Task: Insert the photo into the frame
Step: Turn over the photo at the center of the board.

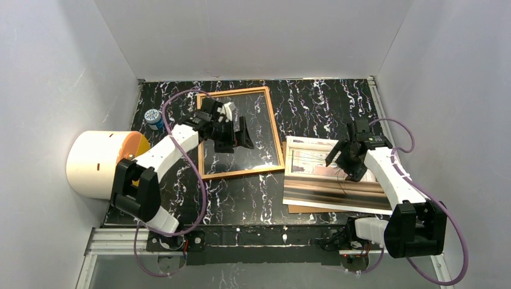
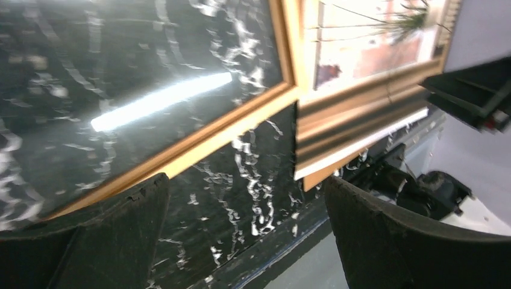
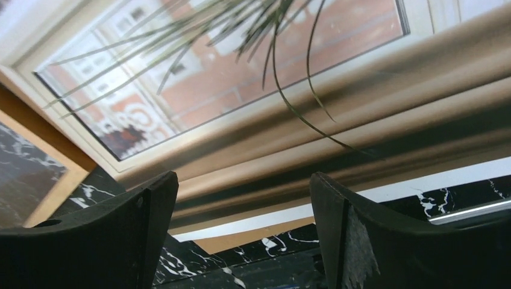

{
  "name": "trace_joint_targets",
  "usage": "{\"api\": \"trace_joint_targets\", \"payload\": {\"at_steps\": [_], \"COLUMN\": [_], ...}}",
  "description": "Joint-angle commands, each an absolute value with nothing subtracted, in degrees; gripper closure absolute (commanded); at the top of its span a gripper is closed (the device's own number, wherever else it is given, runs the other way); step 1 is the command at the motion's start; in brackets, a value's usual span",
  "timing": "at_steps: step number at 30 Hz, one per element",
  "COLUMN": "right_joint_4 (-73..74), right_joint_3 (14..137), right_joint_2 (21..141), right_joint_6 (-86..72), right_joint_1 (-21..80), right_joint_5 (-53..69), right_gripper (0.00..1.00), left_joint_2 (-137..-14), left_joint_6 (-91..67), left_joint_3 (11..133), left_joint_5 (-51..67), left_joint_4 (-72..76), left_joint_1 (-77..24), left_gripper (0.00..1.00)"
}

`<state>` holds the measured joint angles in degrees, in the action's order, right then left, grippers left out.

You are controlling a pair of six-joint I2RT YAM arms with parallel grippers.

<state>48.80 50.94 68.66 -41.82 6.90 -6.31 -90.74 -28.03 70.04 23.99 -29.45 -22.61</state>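
Photo [image 1: 319, 180] on brown board [image 1: 298, 209], beside frame [image 1: 241, 173] | both jaws spread, empty | white drum [image 1: 90, 165] left

The left gripper [image 1: 236, 126] hovers over the frame [image 1: 241, 173], the right gripper [image 1: 344, 164] over the photo [image 1: 313, 164] just beside it.

The left arm [image 1: 175, 144] hides part of the frame [image 1: 241, 173]'s left rail. The photo [image 1: 313, 180] covers most of the backing board [image 1: 298, 209]. The blue tin [image 1: 155, 118]'s label is unreadable.

Both arms reach forward from their bases, elbows bent. The left hand [image 1: 237, 125] is spread wide with nothing between its fingers, and the right hand [image 1: 344, 149] likewise, angled downward.
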Motion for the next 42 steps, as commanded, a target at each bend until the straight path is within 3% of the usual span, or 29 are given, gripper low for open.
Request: {"api": "trace_joint_targets", "payload": {"at_steps": [1, 11, 20, 28, 35, 42], "right_joint_4": [48.75, 46.57, 44.25, 43.99, 43.5, 43.6], "right_joint_3": [47.62, 41.63, 38.13, 36.51, 36.4, 36.47], "right_joint_2": [68.77, 68.08, 71.07, 69.97, 69.7, 69.55], "right_joint_6": [-41.85, -41.4, -42.8, -42.76, -42.28, -41.75], "right_joint_1": [6.36, 6.16, 6.0, 5.9, 5.91, 5.92], "right_joint_5": [-4.44, 2.2, 4.89, 5.77, 6.68, 7.0], "right_gripper": [0.11, 0.14, 0.15, 0.16, 0.17, 0.17], "left_joint_2": [-85.91, -90.46, -98.37, -103.31, -105.81, -104.86], "left_joint_6": [-33.8, -43.97, -47.12, -60.94, -66.69, -70.53], "left_joint_3": [64.94, 61.61, 58.24, 52.3, 52.14, 53.23], "left_joint_5": [28.85, 18.77, 13.96, 19.23, 24.16, 25.08], "left_joint_4": [-20.33, -13.57, -6.96, 7.39, 10.64, 12.89], "left_joint_1": [-28.64, -44.78, -54.72, -57.3, -57.59, -57.57], "left_gripper": [0.02, 0.11, 0.13, 0.21, 0.26, 0.43]}}
